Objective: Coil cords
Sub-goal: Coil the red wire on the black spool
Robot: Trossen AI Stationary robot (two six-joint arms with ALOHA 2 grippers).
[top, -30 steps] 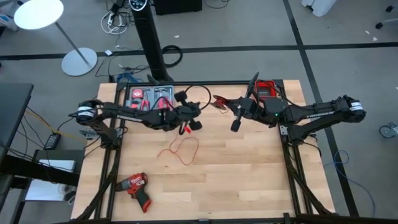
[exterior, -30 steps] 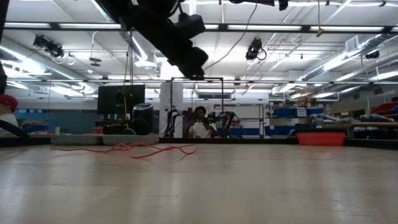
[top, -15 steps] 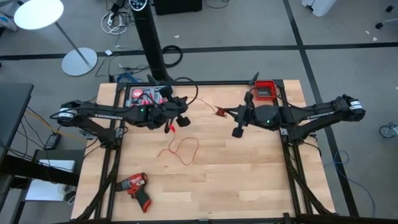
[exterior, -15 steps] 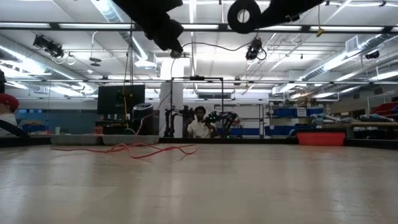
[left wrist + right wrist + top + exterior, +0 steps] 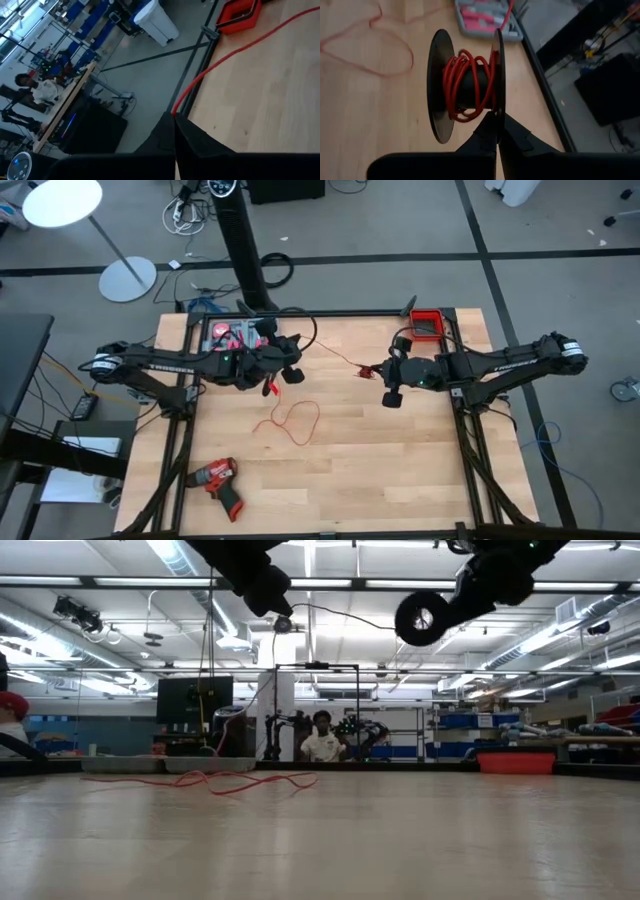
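A thin red wire lies in a loose loop (image 5: 296, 420) on the table's middle. It climbs to my left gripper (image 5: 290, 370), which is shut on it high above the table's left half. From there the wire crosses (image 5: 335, 358) to a black spool (image 5: 465, 90) with red turns wound on its hub. My right gripper (image 5: 497, 134) is shut on that spool, right of the table's middle. The low view shows the spool (image 5: 422, 618) well above the table, and the loop (image 5: 200, 780) resting on the boards. My left gripper pinches the red wire (image 5: 176, 111) between its two fingers, and the wire leaves their tips toward the spool. The held stretch is clear of the table. My right gripper pinches the rim of one spool flange (image 5: 498, 114) between its two fingers. It comes slanting down from the table's right side. The spool hangs clear of the table.
A grey tool case (image 5: 240, 335) with red-handled tools sits at the far left. A red bin (image 5: 427, 323) stands at the far right corner, and a red drill (image 5: 220, 485) lies near the front left. A person sits beyond the table's far edge (image 5: 320, 745).
My left gripper has risen and drawn back toward the table's left edge with the wire. My right gripper has tipped downward and sunk, bringing the spool lower. Both stay shut. The loop on the table has kept its place.
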